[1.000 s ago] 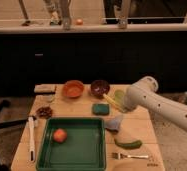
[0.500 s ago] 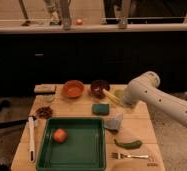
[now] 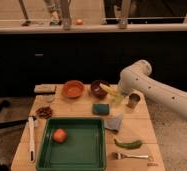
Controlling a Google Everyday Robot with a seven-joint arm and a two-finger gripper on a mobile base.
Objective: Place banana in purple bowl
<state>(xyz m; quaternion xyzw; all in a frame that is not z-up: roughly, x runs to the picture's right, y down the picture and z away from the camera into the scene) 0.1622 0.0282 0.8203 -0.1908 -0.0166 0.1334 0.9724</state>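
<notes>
The arm is reaching in from the right edge, its gripper (image 3: 118, 93) hanging low just right of the purple bowl (image 3: 99, 89), and the banana (image 3: 107, 89) is held in it by that bowl's right rim. The orange bowl (image 3: 73, 89) is crowding the left side; a small cup (image 3: 133, 100) is sitting tight on the right. A teal sponge (image 3: 101, 109) is blocking the near approach. The green tray (image 3: 72, 143) is filling the front middle. Bare wood is showing along the right edge.
</notes>
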